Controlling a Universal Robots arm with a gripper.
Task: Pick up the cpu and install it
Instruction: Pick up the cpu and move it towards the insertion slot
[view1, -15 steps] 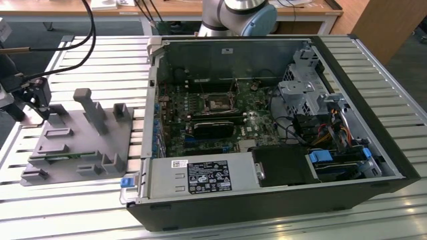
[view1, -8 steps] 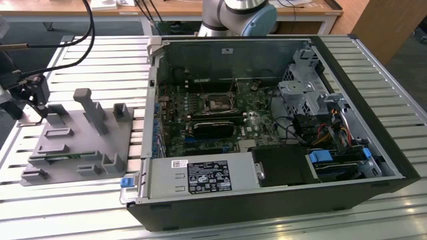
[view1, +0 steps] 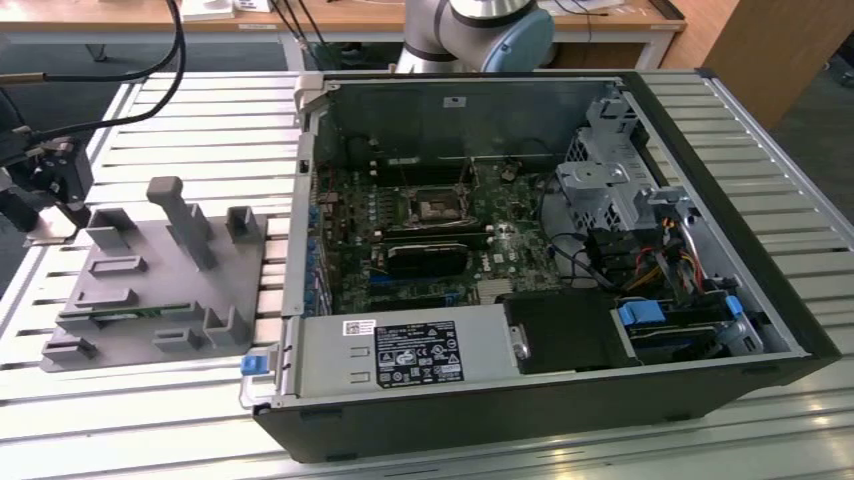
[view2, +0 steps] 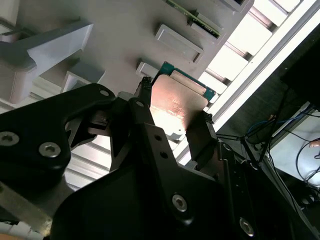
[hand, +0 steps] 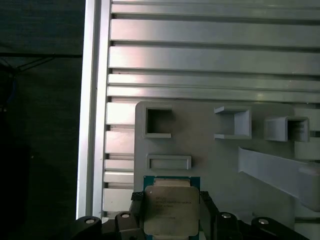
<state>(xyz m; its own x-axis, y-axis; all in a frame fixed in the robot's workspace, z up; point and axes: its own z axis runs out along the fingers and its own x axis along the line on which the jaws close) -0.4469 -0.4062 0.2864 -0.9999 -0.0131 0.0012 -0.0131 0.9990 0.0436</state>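
The cpu (hand: 171, 209), a flat square chip with a shiny metal top and a green rim, sits between my gripper's (hand: 171, 200) black fingers (hand: 137, 206), which press on two opposite edges. In the second wrist view the cpu (view2: 176, 106) is held the same way by the gripper (view2: 172, 114), just over a corner of the grey fixture plate (view2: 125, 30). In the exterior view the gripper (view1: 44, 200) hangs at the far left, by the fixture plate's (view1: 140, 300) far corner. The motherboard socket (view1: 438, 207) lies inside the open computer case (view1: 747, 300), well off to the exterior view's right.
Grey blocks and a tall post (view1: 180, 215) stand up from the fixture plate. The slatted metal table (view1: 160, 130) carries the plate and the case. Cables and drive cages (view1: 627, 190) crowd the case's right side. The arm's base (view1: 481, 35) stands behind the case.
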